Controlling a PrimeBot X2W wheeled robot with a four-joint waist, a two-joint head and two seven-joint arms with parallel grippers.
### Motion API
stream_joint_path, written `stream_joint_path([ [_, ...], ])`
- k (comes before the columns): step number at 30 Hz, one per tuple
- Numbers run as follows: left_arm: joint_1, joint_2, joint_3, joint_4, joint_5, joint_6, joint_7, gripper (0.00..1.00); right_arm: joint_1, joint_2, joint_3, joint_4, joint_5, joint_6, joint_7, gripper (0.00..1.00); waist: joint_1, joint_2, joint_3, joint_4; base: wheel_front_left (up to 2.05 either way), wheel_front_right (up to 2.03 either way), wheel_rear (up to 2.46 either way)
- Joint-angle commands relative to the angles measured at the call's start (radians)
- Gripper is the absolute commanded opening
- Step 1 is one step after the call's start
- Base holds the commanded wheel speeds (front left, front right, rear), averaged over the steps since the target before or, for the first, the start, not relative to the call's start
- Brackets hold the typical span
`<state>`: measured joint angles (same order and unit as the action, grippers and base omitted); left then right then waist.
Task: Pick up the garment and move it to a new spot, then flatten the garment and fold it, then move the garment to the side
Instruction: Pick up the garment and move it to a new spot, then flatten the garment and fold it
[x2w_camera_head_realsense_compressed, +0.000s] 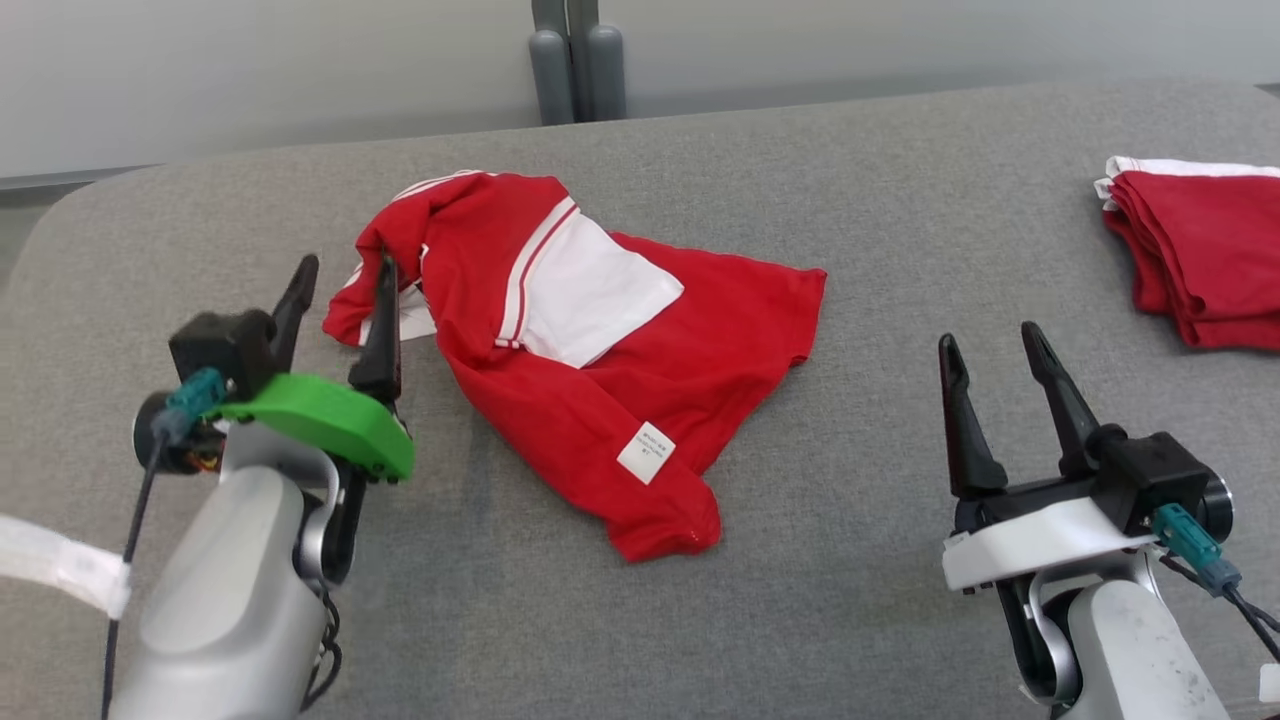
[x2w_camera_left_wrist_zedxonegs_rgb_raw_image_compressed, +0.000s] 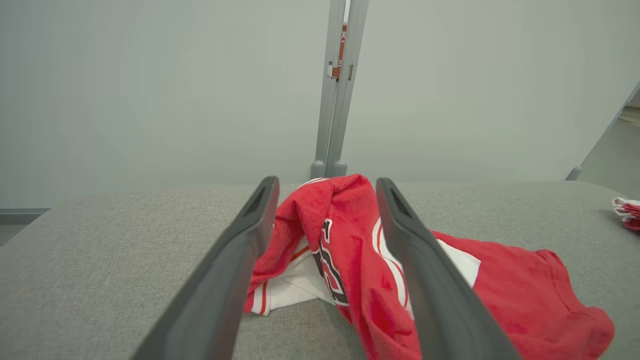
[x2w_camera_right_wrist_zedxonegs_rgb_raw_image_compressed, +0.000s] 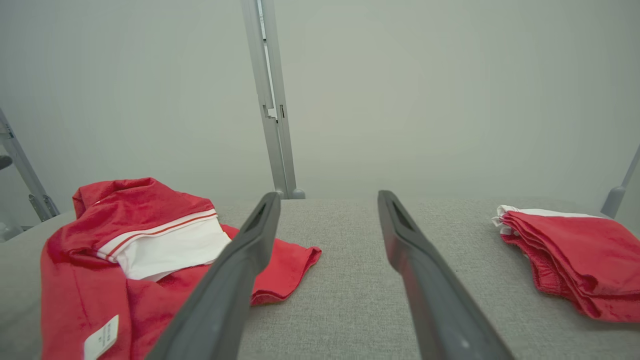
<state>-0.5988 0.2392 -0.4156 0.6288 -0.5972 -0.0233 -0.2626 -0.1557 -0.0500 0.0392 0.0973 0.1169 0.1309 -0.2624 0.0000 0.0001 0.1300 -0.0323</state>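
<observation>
One garment (x2w_camera_head_realsense_compressed: 600, 390), one folded pile (x2w_camera_head_realsense_compressed: 1200, 260), left claw (x2w_camera_head_realsense_compressed: 347, 262), right claw (x2w_camera_head_realsense_compressed: 988, 335), both spread

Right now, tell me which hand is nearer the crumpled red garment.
Left. The left hand is at the left edge of the garment; the right hand stands apart on its right.

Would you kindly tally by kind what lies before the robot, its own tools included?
Crumpled red-and-white garment: 1
Folded red stack: 1
Open tools: 2 (left tool, right tool)
Total: 4
</observation>
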Motion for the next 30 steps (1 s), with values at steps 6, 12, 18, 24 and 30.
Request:
stream_joint_path([
  [6,0.217,-0.022,0.087,-0.178,0.084,0.035,-0.003,1.00,0.057,-0.001,0.002,-0.011,0.014,-0.001,-0.003,1.00,0.0000,-0.0001,-0.046,0.039,0.00,0.00,0.00],
  [12,0.376,-0.057,0.153,-0.319,0.144,0.052,-0.003,1.00,0.082,-0.001,0.003,-0.022,0.048,0.000,-0.003,1.00,0.0000,-0.0001,-0.060,0.044,0.00,0.00,0.00],
  [18,0.479,-0.104,0.211,-0.402,0.183,0.059,-0.003,1.00,0.099,-0.001,0.004,-0.020,0.069,0.000,-0.003,1.00,0.0000,-0.0001,-0.072,0.040,0.00,0.00,0.00],
  [24,0.523,-0.128,0.243,-0.414,0.211,0.043,-0.003,1.00,0.107,-0.001,0.016,0.004,0.061,0.000,-0.003,1.00,0.0000,-0.0001,-0.079,0.038,0.00,0.00,0.00],
  [30,0.528,-0.144,0.263,-0.408,0.232,0.030,-0.003,1.00,0.100,-0.001,0.016,0.019,0.056,-0.001,-0.003,1.00,0.0000,-0.0001,-0.077,0.042,0.00,0.00,0.00],
])
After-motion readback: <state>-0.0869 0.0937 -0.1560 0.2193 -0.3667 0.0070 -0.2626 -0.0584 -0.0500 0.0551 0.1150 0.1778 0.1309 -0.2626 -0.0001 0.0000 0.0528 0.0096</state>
